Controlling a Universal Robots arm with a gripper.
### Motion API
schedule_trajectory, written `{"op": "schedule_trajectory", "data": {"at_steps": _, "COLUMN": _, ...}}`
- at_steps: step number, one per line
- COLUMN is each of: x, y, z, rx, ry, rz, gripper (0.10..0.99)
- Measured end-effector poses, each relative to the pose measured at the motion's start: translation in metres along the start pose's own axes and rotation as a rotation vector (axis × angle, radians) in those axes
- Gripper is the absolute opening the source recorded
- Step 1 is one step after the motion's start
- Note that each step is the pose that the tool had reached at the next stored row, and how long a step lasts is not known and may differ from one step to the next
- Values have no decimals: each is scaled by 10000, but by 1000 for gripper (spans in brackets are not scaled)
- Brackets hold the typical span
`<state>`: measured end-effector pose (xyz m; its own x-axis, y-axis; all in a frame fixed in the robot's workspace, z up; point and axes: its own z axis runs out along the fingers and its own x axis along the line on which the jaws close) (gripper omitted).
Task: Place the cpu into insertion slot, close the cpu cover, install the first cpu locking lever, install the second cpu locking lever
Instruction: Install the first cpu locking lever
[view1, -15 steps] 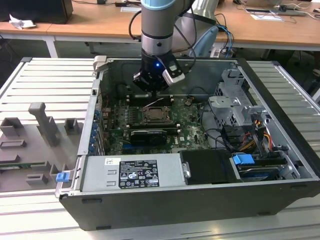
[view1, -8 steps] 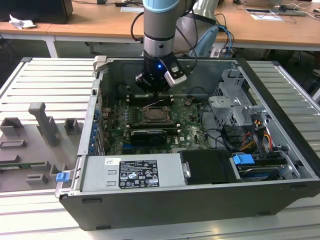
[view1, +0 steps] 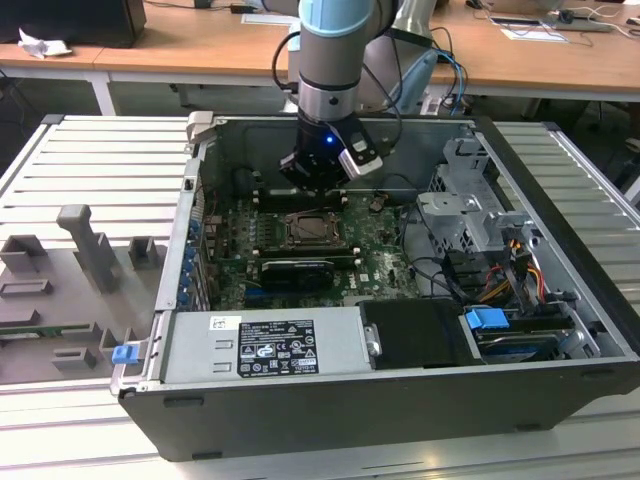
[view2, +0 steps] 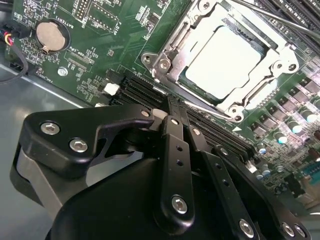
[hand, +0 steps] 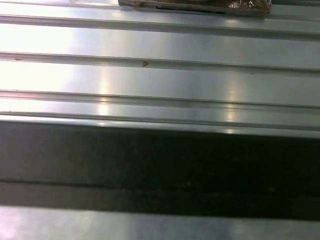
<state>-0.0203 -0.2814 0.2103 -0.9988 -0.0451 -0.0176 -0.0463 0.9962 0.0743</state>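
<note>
Where it sits, square cpu (view2: 227, 60) (pale, matte), steel-framed insertion slot (view2: 165, 62)

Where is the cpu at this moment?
The cpu sits in the insertion slot on the green board, framed by the closed cpu cover, in the second wrist view. The gripper hangs beside the socket.

white label (view1: 274, 347), print unreadable
</note>
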Motion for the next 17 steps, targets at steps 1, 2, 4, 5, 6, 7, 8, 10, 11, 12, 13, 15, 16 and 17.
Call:
{"op": "schedule_trajectory", "data": {"at_steps": 1, "x": -1, "y": -1, "z": 14, "rx": 4, "ry": 1, "rz": 1, "gripper": 106}}
{"op": "schedule_trajectory", "data": {"at_steps": 2, "x": -3, "y": -2, "z": 23, "rx": 9, "ry": 1, "rz": 0, "gripper": 106}}
{"op": "schedule_trajectory", "data": {"at_steps": 4, "x": -5, "y": -5, "z": 55, "rx": 60, "ry": 4, "rz": 0, "gripper": 106}}
{"op": "schedule_trajectory", "data": {"at_steps": 5, "x": -5, "y": -5, "z": 59, "rx": 66, "ry": 6, "rz": 0, "gripper": 106}}
{"op": "schedule_trajectory", "data": {"at_steps": 6, "x": -5, "y": -6, "z": 60, "rx": 70, "ry": 7, "rz": 0, "gripper": 106}}
{"op": "schedule_trajectory", "data": {"at_steps": 7, "x": -5, "y": -6, "z": 62, "rx": 71, "ry": 7, "rz": 1, "gripper": 106}}
{"op": "schedule_trajectory", "data": {"at_steps": 8, "x": -5, "y": -5, "z": 63, "rx": 69, "ry": 5, "rz": 2, "gripper": 106}}
{"op": "schedule_trajectory", "data": {"at_steps": 10, "x": -5, "y": -5, "z": 63, "rx": 68, "ry": 4, "rz": 2, "gripper": 106}}
{"op": "schedule_trajectory", "data": {"at_steps": 11, "x": -5, "y": -5, "z": 63, "rx": 67, "ry": 4, "rz": 2, "gripper": 106}}
{"op": "schedule_trajectory", "data": {"at_steps": 12, "x": -6, "y": -4, "z": 56, "rx": 64, "ry": 2, "rz": 2, "gripper": 106}}
{"op": "schedule_trajectory", "data": {"at_steps": 13, "x": -6, "y": -4, "z": 50, "rx": 66, "ry": 5, "rz": 2, "gripper": 106}}
{"op": "schedule_trajectory", "data": {"at_steps": 15, "x": -7, "y": -6, "z": 61, "rx": 97, "ry": 11, "rz": 1, "gripper": 106}}
{"op": "schedule_trajectory", "data": {"at_steps": 16, "x": -7, "y": -7, "z": 65, "rx": 102, "ry": 12, "rz": 1, "gripper": 106}}
{"op": "schedule_trajectory", "data": {"at_steps": 17, "x": -7, "y": -8, "z": 76, "rx": 113, "ry": 11, "rz": 1, "gripper": 106}}
